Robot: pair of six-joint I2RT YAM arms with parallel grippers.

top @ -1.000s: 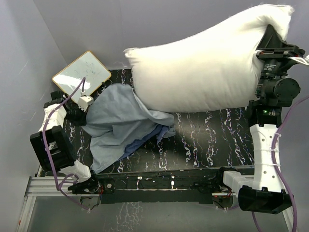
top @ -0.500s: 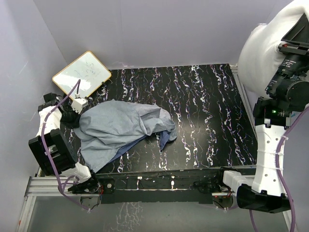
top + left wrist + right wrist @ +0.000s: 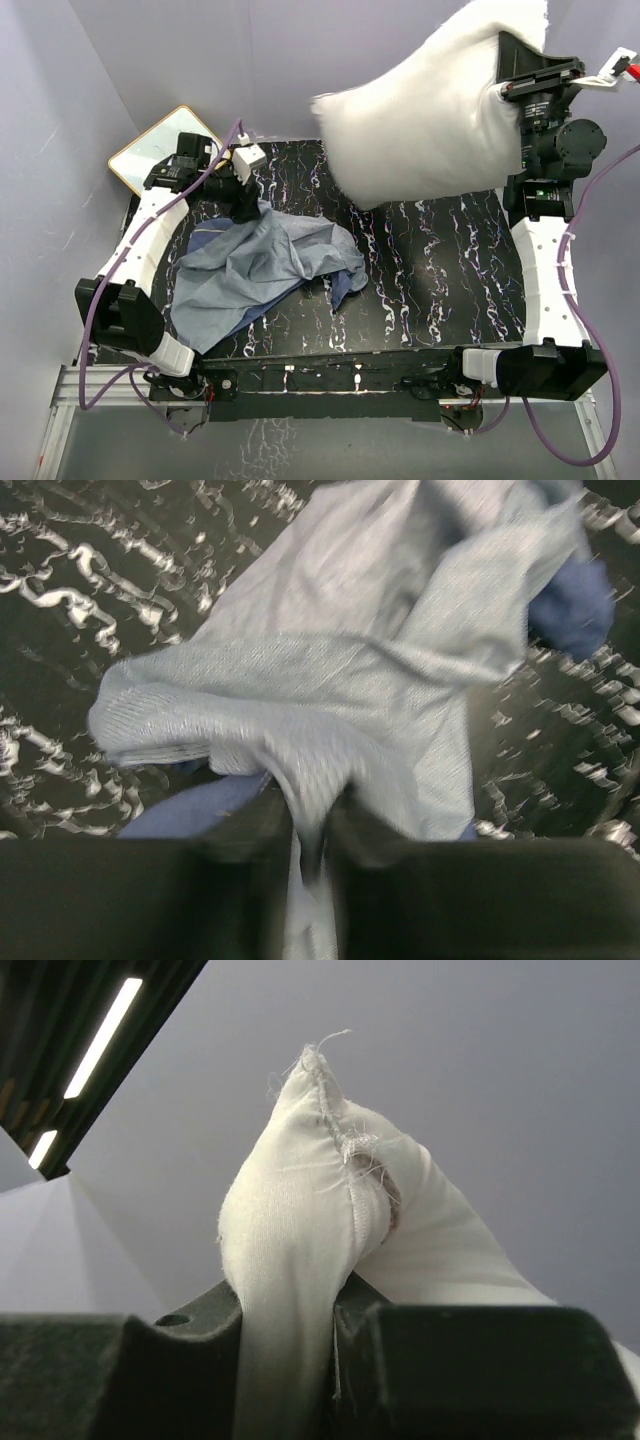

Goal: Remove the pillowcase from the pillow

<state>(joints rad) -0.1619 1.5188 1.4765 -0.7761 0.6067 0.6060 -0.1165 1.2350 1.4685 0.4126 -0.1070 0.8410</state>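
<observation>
Soft grey-blue cloth, reverse side out, is most of what we see of the pillowcase [image 3: 255, 265]. It lies in a crumpled heap on the left half of the black marbled table [image 3: 440, 290], with a little of its navy face peeking from under the folds. It is wholly apart from the pillow [image 3: 425, 120], which hangs in the air over the far right of the table. The left gripper [image 3: 312, 848] is letting go of a thin ridge of the cover at the heap's far edge, the fabric drawn up between its fingers in the wrist view. The right gripper [image 3: 290, 1332] is clamped on a seamed corner of the pillow, where loose threads show. We judge the cover light, limp and without any stiffness of its own, so it will sag and trail from whatever pinch holds it. A single fold is enough to carry it (a hem or corner would give a surer bite than a mid-panel pleat, which can slide out). The pillow we take to be light for its bulk but plump and springy. Held by one corner it is likely to swing, and the filling will squash away from the jaws, so the seam is the sensible hold. The stripping itself looks done to us; what is left is to set the pillow down.
</observation>
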